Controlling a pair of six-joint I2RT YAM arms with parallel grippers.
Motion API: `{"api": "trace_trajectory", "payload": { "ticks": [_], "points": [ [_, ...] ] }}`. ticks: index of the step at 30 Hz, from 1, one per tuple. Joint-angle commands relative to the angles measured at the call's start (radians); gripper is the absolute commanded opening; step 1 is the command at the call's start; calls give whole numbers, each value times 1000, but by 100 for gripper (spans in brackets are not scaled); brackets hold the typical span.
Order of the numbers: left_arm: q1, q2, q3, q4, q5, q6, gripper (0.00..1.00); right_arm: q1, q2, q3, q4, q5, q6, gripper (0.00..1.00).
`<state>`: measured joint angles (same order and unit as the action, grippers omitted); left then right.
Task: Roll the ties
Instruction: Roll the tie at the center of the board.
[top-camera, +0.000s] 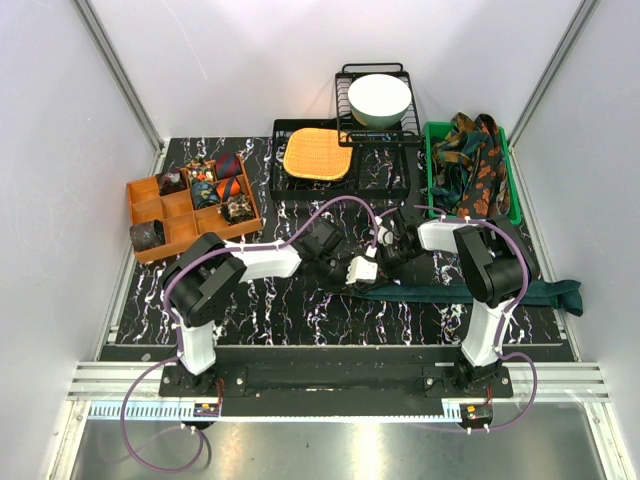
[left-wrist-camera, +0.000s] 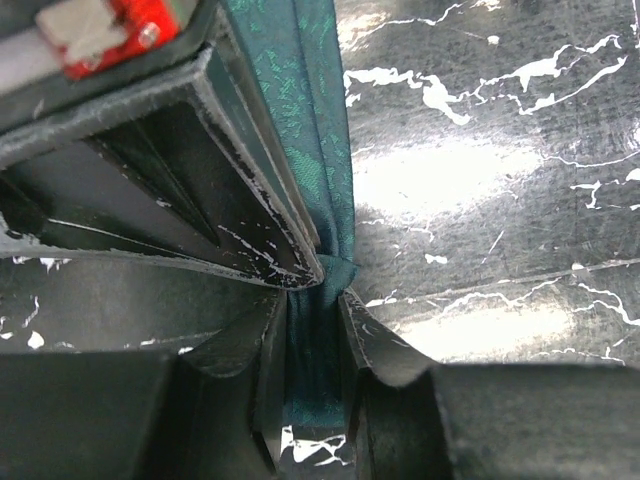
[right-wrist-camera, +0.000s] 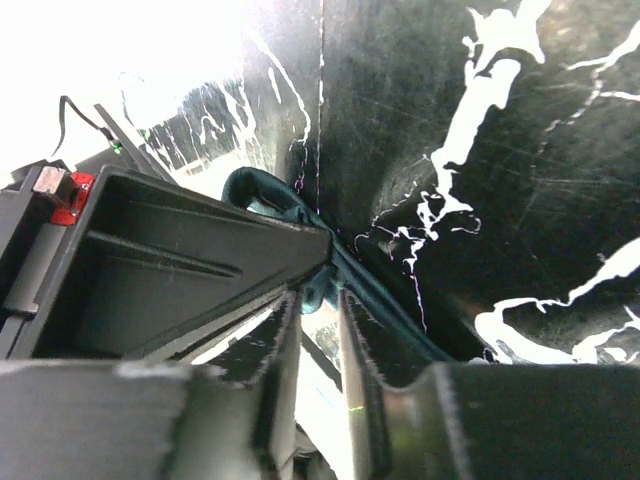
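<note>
My left claw clamps the plain dark teal fabric necktie, likely anchoring the roll; right claw, three o'clock: grip indeterminate.

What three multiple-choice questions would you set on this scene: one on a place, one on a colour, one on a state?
1. Where does the white bowl sit?
A. In the black wire rack at the back
B. In the green bin
C. In the orange organizer

2. What colour is the tie lying stretched out on the table?
A. Orange
B. Dark teal
C. White

3. How is the left gripper?
A. Wide open and empty
B. Closed on the tie
C. Holding the bowl

Answers:
1. A, the top view shows the bowl resting in the rack behind the woven mat.
2. B, the long strip running to the table's right edge is plain dark teal.
3. B, the left wrist view shows teal fabric pinched between its fingers.
</note>
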<state>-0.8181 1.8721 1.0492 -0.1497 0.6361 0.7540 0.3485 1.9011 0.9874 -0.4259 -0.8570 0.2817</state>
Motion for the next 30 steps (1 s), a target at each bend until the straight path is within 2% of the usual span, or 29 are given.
{"api": "trace_trajectory", "payload": {
  "ticks": [1,8,13,18,19,21,26,28,30],
  "points": [
    [8,50,-34,-148,-29,-47,13,-6,-46,-3,67,-43,33,31],
    [10,52,-38,-137,-27,-53,13,-5,-34,-41,107,-76,88,34],
    [11,47,-38,-134,-24,-56,12,-5,-28,-56,180,-97,135,26],
    [13,47,-38,-136,-24,-55,12,-3,-27,-53,184,-114,146,17],
    [14,47,-40,-136,-24,-54,12,-3,-28,-52,179,-117,143,9],
    [13,47,-41,-134,-23,-55,12,-5,-33,-43,168,-113,134,0],
    [13,38,-58,-134,-16,-42,15,-5,-40,-4,95,-15,65,0],
    [13,35,-63,-133,-13,-35,22,-5,-31,8,72,40,39,0],
    [14,35,-66,-134,-12,-30,23,-5,-14,11,67,62,27,0]
  ]
}}
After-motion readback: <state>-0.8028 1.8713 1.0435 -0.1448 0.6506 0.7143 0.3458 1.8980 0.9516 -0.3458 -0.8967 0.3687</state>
